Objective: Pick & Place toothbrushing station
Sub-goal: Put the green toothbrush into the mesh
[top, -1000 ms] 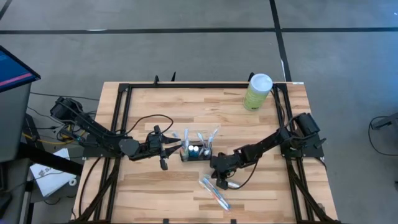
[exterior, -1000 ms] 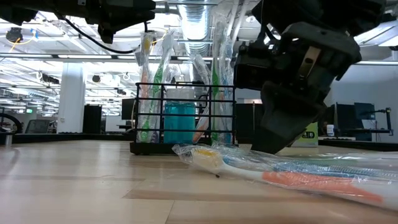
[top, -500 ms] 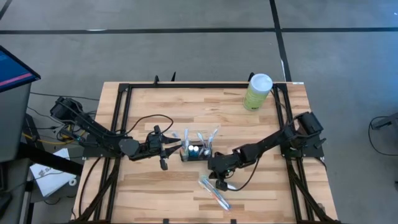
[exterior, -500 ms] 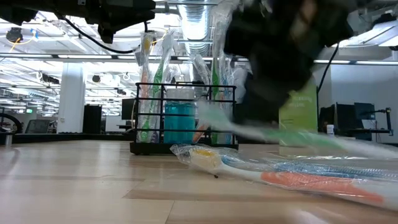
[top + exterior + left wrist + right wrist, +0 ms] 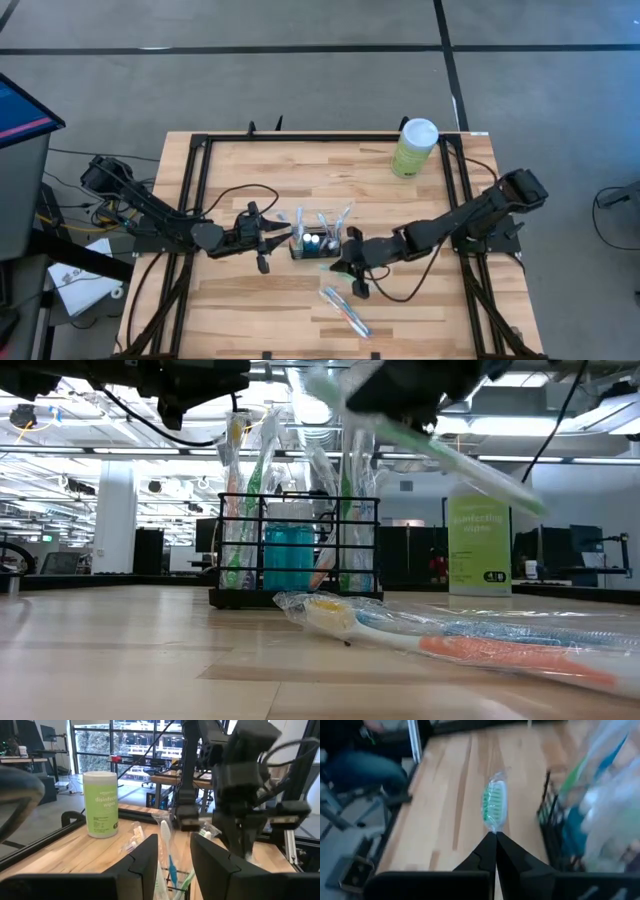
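- Your right end effector [image 5: 495,836] is gripping a wrapped green toothbrush [image 5: 494,807], fingers pinched together on its handle with the bristle head sticking out ahead of them.
- In the high view that right end effector [image 5: 343,268] is hovering just beside the right end of the toothbrushing station [image 5: 315,245], toward the counter's front edge.
- From the low view the green toothbrush [image 5: 440,448] is hanging tilted in the air, above and to the right of the toothbrushing station [image 5: 296,550], not touching it.
- The station is sitting near the middle of the counter [image 5: 260,305], standing upright, already holding several wrapped brushes and teal tubes [image 5: 288,558] in its compartments.
- Your left end effector [image 5: 283,238] is held still in the air well above the station's left end with its fingers [image 5: 140,865] partly apart, not touching the mesh.
- Two more wrapped toothbrushes [image 5: 345,310] are lying flat on the counter in front of the station, near it but apart from it.
- A pale-green wipes canister [image 5: 414,148] is standing at the far right corner, well apart from the station.
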Available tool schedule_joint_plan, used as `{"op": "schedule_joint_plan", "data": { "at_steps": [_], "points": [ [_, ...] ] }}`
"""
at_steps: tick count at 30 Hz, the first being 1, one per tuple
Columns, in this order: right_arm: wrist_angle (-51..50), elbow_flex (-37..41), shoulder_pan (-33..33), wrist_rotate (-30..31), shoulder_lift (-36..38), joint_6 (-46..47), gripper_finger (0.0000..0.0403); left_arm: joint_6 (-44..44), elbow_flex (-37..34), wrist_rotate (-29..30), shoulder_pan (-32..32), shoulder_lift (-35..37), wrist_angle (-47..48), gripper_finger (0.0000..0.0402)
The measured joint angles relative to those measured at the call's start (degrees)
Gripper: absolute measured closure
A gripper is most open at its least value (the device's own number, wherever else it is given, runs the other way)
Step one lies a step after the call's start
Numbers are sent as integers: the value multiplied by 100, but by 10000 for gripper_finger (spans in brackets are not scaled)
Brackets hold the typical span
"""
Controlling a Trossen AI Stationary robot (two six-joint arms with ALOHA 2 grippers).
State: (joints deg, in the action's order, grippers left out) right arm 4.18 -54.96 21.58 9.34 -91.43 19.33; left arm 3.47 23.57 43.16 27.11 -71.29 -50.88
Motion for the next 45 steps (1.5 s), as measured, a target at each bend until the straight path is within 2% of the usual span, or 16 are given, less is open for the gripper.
{"op": "schedule_joint_plan", "data": {
  "at_steps": [3, 24, 28, 37, 45],
  "points": [
    [221, -4, -1, 123, 124, -166, 403, 0, 0, -15, 1, 0, -92, 293],
    [2084, -2, -483, 108, 464, -1369, 403, -501, 0, -1499, -35, 2, -1412, 293],
    [2443, -4, -537, 106, 491, -1544, 403, -610, 0, -1693, -242, 2, -1629, 293],
    [2802, -4, -680, 103, 485, -1784, 403, -128, 188, -3167, -1036, 0, -1656, 293],
    [2911, -4, -798, -45, 485, -1827, 403, -107, 333, -3365, -1231, 0, -1646, 293]
  ]
}}
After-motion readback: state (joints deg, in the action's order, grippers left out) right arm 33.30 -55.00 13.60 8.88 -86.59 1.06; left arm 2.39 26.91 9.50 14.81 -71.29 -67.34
